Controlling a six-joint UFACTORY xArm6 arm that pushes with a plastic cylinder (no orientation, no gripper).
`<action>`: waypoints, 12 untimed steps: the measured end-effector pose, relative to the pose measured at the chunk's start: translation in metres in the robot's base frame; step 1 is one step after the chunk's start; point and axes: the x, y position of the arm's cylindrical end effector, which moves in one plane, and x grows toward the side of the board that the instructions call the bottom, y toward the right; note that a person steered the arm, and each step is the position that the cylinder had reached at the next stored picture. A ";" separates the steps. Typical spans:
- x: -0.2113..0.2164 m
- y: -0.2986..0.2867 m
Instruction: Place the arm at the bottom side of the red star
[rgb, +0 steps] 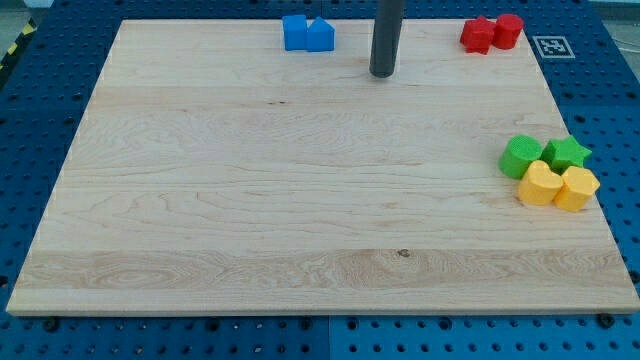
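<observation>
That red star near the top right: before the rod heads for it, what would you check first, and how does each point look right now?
1. Red star in view: ok.
2. My tip visible, left of the star: ok.
3. Tip already below the star: not ok.
4. Path toward it free of blocks: ok.
5. Red cylinder touching the star: cannot tell.
6. Blue blocks off the path: ok.

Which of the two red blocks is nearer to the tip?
The red star, the left one of the pair; the other red block lies farther right of my tip.
</observation>
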 end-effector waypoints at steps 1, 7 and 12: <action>0.008 0.000; 0.013 0.042; 0.022 0.107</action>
